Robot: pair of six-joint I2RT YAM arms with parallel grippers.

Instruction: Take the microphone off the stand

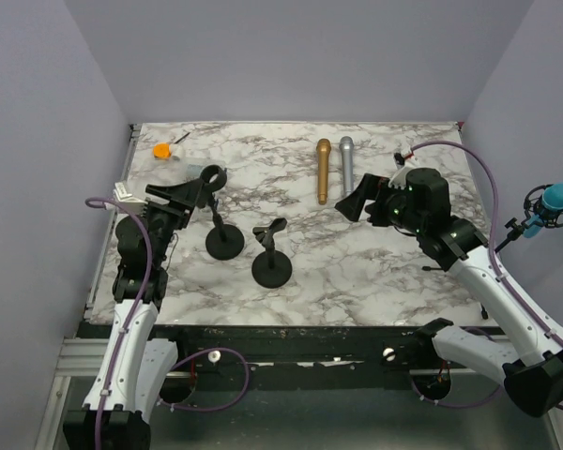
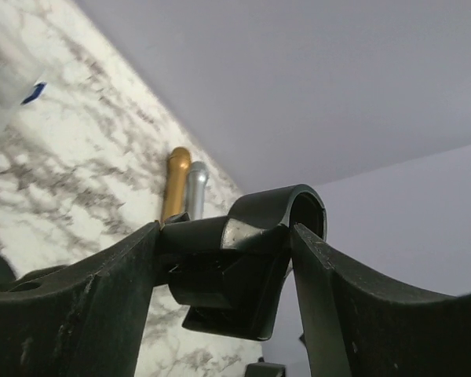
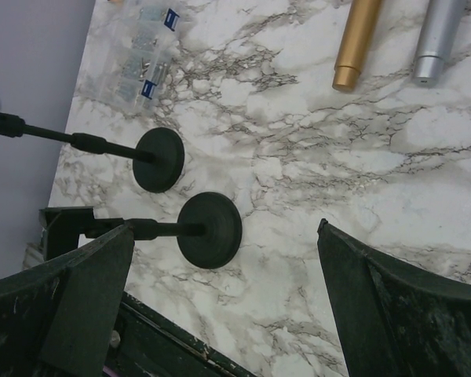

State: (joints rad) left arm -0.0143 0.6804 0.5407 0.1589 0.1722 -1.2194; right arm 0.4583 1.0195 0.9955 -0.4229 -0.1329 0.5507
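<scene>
Black stand clip (image 2: 271, 216) sits pinched in left gripper (image 2: 225, 236), clearest wristside; right gripper (image 3: 225, 228) gapes.

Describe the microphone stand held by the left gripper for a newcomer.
On the white marble table, two black round-based stands sit left of centre. It is the rear-left stand; the left gripper clamps its clip, while its neighbour stands free.

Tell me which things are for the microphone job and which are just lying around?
For the job: left stand, gripped at its clip by the left fingers; right stand; gold microphone; silver microphone.
Lying about: plastic box; blue microphone at far right.
</scene>
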